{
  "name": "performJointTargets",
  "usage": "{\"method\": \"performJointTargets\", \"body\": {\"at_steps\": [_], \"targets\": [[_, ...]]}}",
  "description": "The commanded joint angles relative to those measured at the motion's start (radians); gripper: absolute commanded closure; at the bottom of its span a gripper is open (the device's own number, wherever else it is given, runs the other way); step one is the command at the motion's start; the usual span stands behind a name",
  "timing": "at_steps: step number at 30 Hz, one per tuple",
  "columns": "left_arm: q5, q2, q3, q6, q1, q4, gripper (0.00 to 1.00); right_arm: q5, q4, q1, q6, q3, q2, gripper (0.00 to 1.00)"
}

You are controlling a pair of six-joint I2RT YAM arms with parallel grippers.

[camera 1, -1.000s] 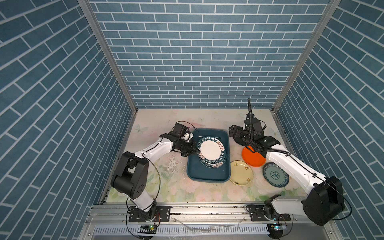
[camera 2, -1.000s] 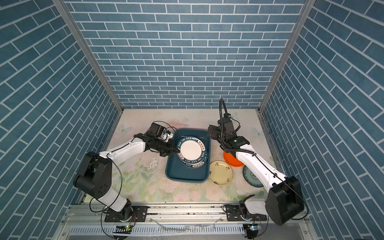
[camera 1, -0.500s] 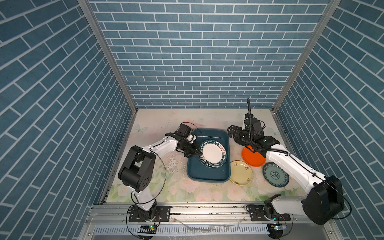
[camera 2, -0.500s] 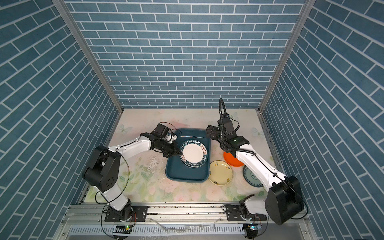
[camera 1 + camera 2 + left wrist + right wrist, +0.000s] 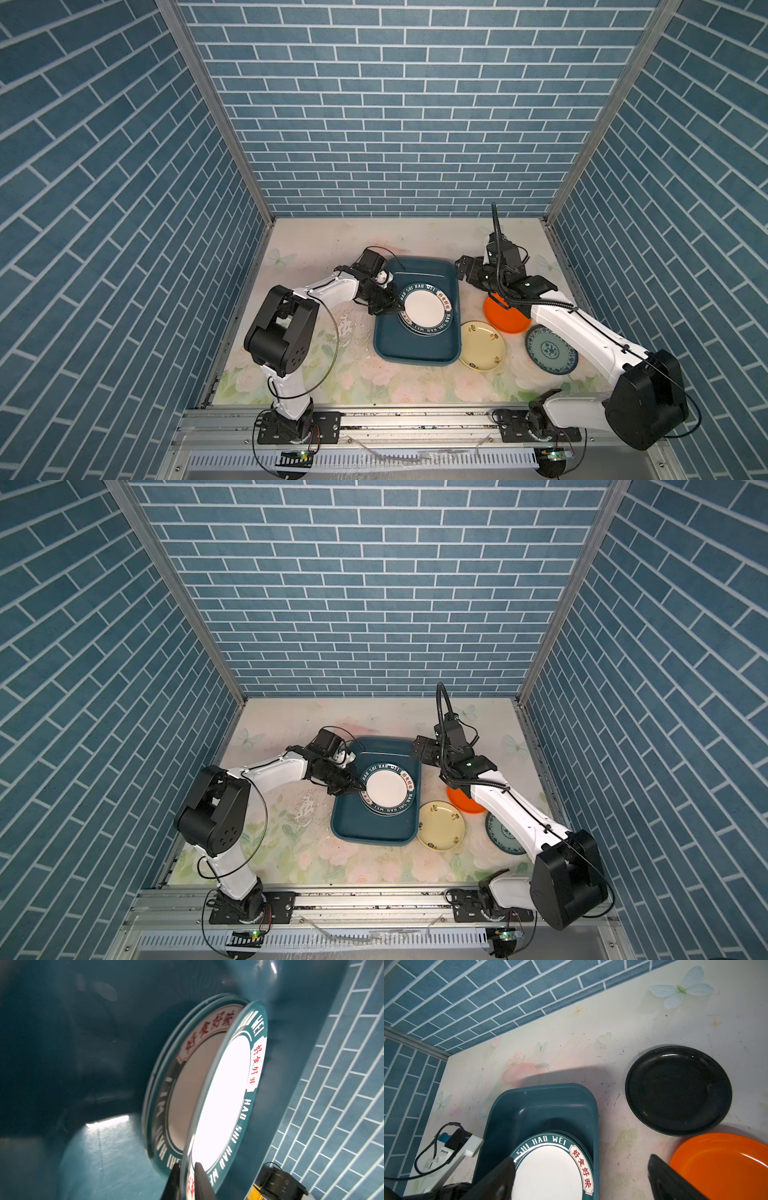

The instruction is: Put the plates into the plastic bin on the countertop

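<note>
Teal plastic bin [image 5: 415,353] at centre of both top views, flat on the floral countertop [image 5: 332,245]. Holds a stack of white plates with dark-green lettered rims, set mid-length and close to the bin's right wall, with bare floor above and below the stack. White "HAO SHI HAO WEI" lettering on the rims, plus red characters on a white panel.

Left wrist view: top white plate [image 5: 224,1095] tilted off the lower white plates [image 5: 180,1084], raised on the gripper side. At least two rims visible beneath; exact count not clear.

Tool state: left gripper [image 5: 187,1167] reaches in over the bin's left rim, fingers [image 5: 200,1176] close on both faces of the top plate's edge, pinching it. Just right of the bin's upper right corner, right gripper [image 5: 467,270] spread wide and holding nothing.

Outside the bin, on the countertop:
- black plate [image 5: 678,1091] just beside orange plate [image 5: 724,1163]
- cream-yellow plate [image 5: 482,345] against the bin's lower right corner
- blue-patterned plate [image 5: 550,350] to its right, partly under the right arm
</note>
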Motion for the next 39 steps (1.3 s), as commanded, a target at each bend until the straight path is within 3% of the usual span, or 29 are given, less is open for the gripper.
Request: {"method": "performJointTargets", "body": {"at_steps": [1, 12, 19, 39], "targets": [[-0.03, 0.01, 0.017, 0.017, -0.005, -0.024, 0.75, -0.006, 0.015, -0.002, 0.038, -0.005, 0.015, 0.01], [-0.07, 0.005, 0.053, 0.023, -0.009, -0.07, 0.43, -0.045, 0.065, -0.001, 0.114, -0.051, 0.03, 0.01], [-0.256, -0.009, 0.128, 0.052, -0.021, -0.191, 0.32, -0.069, 0.12, -0.001, 0.155, -0.103, 0.048, 0.01], [-0.339, -0.216, 0.093, 0.093, -0.003, -0.056, 0.24, -0.157, 0.191, 0.042, 0.249, -0.071, 0.236, 0.01]]}}
